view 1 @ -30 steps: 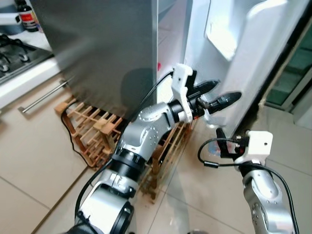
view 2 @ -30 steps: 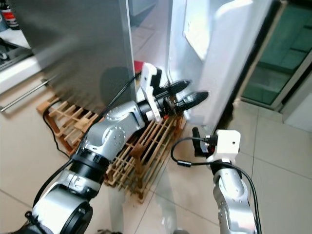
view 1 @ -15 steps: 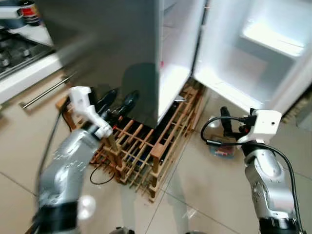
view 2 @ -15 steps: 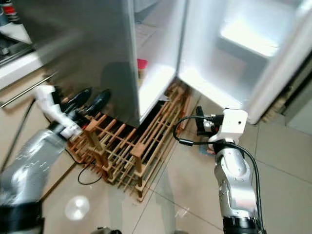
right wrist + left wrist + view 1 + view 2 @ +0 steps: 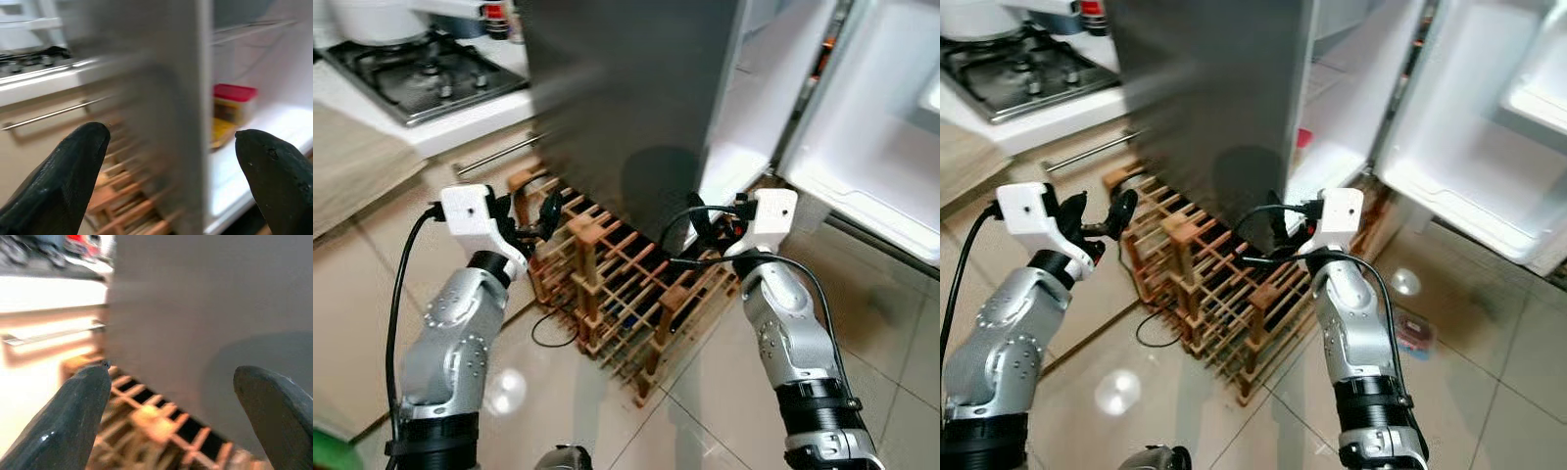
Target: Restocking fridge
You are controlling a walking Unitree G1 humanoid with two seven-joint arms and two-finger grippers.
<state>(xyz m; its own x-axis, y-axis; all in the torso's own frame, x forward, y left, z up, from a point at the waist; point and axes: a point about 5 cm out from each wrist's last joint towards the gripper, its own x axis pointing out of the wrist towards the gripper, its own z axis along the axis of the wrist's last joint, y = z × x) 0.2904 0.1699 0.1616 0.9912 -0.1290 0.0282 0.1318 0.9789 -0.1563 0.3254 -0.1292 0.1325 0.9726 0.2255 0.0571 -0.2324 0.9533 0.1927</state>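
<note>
Home kitchen: fridge, gas hob.

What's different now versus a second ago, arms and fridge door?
The left gripper has pulled back from the fridge door edge and now hovers open over the wooden rack. The door stands wider open. The right gripper has risen toward the fridge. Both stay empty; the head camera has shifted too.
</note>
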